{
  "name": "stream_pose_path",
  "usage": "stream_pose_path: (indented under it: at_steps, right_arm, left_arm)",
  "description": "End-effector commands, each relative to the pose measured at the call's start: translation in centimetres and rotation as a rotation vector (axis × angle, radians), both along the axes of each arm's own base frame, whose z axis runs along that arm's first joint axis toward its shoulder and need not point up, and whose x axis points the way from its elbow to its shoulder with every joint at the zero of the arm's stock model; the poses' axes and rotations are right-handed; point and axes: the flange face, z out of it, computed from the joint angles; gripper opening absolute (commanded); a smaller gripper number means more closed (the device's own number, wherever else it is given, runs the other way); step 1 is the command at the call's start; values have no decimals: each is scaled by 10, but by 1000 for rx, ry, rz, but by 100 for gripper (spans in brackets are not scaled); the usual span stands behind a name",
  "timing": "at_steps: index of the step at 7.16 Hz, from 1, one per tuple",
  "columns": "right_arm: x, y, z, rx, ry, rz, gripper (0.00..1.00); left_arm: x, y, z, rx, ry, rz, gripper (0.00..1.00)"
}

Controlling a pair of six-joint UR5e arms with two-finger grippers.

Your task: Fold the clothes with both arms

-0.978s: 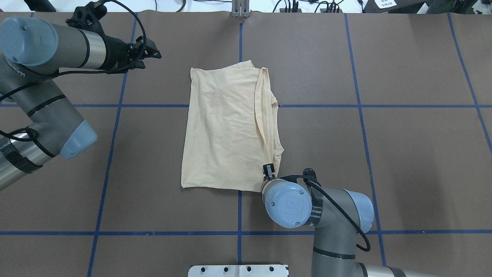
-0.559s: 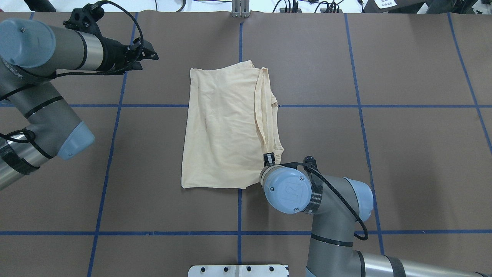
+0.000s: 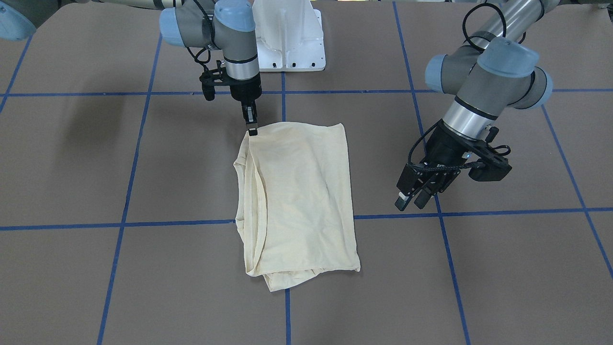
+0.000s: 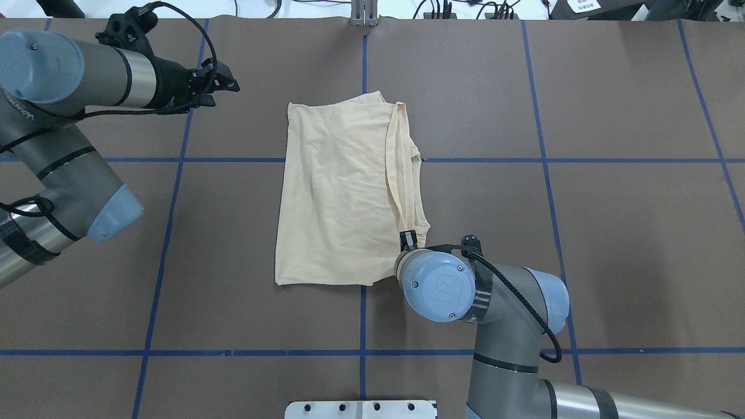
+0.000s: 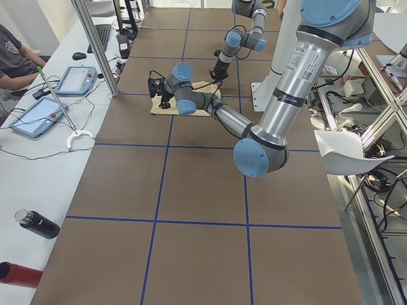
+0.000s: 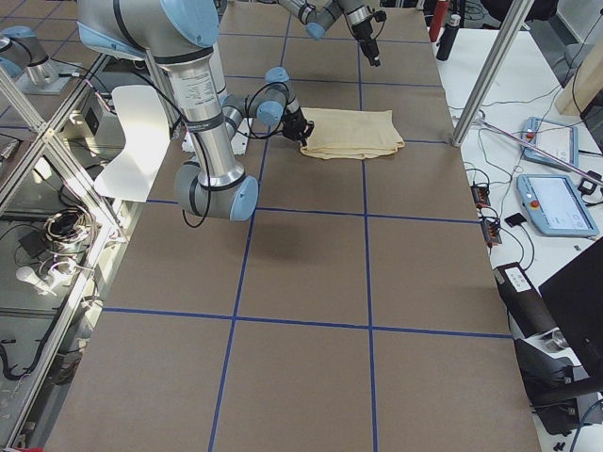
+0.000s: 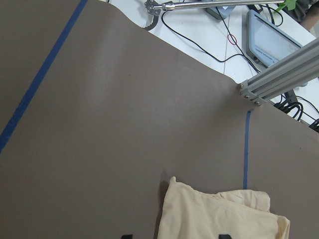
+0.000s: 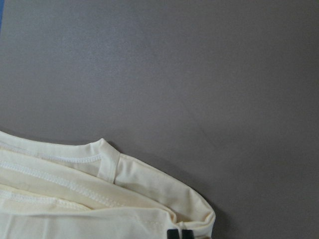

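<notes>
The T-shirt, pale cream-yellow, lies folded into an oblong near the middle of the brown surface, covering the crossing of two blue tape lines. Its broad top layer is mildly wrinkled, and along the side toward the robot's right several stacked hems and folded edges show as narrow bands. The right arm reaches in from the robot's side and points its right end effector straight down at the shirt's near right corner. There the fingers are pressed together on the cloth, pinching that corner; in the right wrist view the two dark fingertips sit nearly touching at the stitched edge. The left arm holds the left end effector off to the shirt's left, about level with its far edge and apart from the cloth, tilted down toward the surface. Its fingers are spread, and in the left wrist view the shirt's far corner shows between their tips. A white pedestal stands at the robot's edge of the surface.
</notes>
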Motion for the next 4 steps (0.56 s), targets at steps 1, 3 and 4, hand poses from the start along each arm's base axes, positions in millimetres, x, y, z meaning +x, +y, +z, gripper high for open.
stream_pose_path:
  at_steps: [1, 3, 4]
  right_arm:
    - [21, 10, -3, 4, -12, -9, 0]
    - [20, 27, -1, 7, -10, -34, 0]
    - [17, 34, 7, 6, 4, -45, 0]
  left_arm:
    - [10, 8, 4, -13, 4, 13, 65]
    - [47, 49, -12, -70, 77, 10, 65]
    - [70, 88, -11, -123, 114, 8, 65]
